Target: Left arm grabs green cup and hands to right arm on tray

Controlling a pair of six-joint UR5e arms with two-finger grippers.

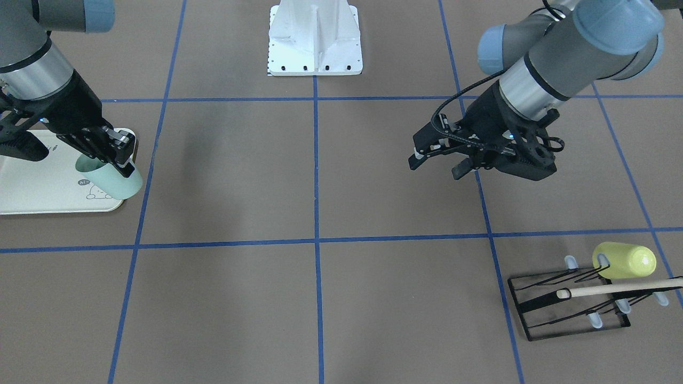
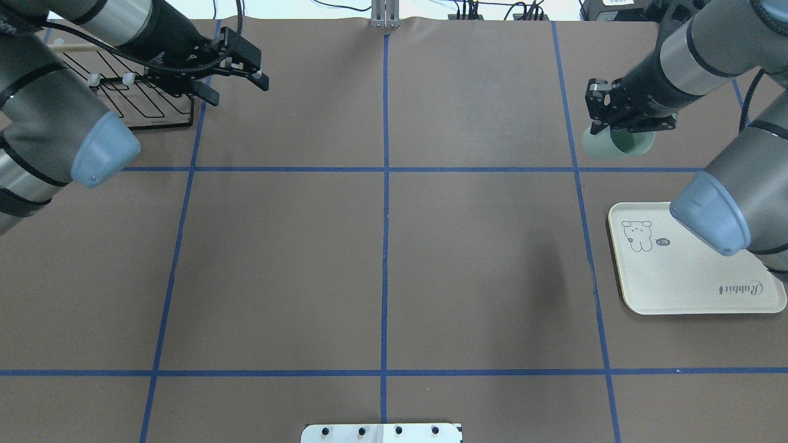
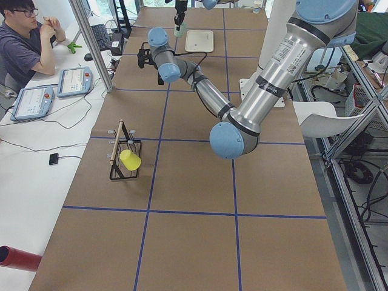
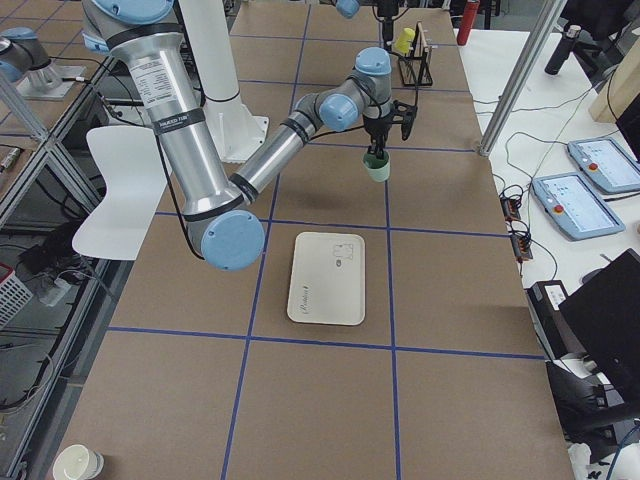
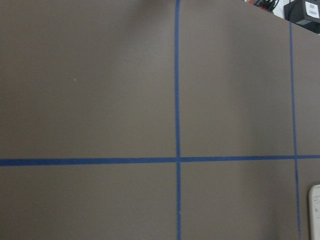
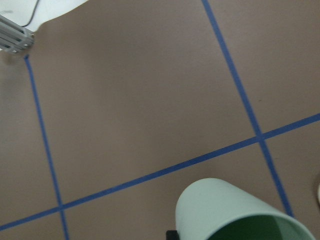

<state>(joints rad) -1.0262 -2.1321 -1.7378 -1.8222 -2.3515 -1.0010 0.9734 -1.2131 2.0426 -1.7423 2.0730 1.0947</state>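
Right fingers (image 1: 124,160), angled downward, pinch green cup (image 1: 116,184).

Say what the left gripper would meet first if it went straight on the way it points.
Probably the bare table near a blue tape crossing. The left gripper is open and tilted downward, and nothing stands in its line, though depth is unclear.

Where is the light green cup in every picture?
Front-facing: the green cup is at the left, by the tray's corner.
Overhead: upper right, beyond the tray.
Exterior left: too small to tell; the tray is at the far end.
Exterior right: upper middle, beyond the tray.
Left wrist: not in it.
Right wrist: bottom edge.
Shared landmark: the tray.
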